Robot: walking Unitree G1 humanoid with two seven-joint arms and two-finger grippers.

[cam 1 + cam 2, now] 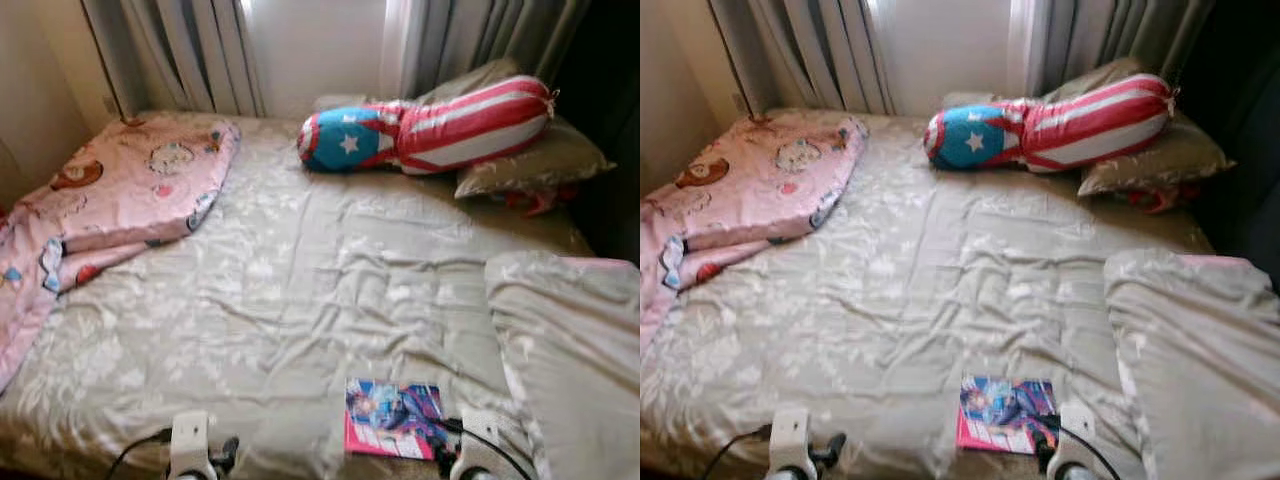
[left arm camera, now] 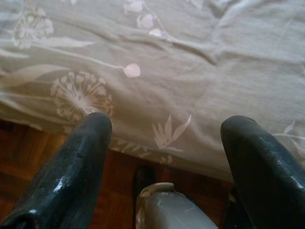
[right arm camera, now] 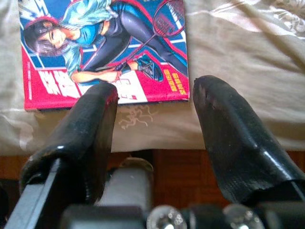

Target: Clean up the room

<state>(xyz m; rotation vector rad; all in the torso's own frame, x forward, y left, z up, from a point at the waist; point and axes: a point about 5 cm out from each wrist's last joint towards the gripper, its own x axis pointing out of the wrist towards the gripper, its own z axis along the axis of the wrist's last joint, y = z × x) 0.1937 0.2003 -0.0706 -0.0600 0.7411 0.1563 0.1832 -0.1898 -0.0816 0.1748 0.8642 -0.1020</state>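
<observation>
While both spread wide, right claw (image 3: 155, 102) nears book (image 3: 107, 47), left claw (image 2: 164, 129) over bedsheet (image 2: 190, 71).

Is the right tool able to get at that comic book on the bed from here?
Probably yes. The right tool is open, just short of the comic book, which lies flat on the bedsheet near its edge with nothing between them.
</observation>
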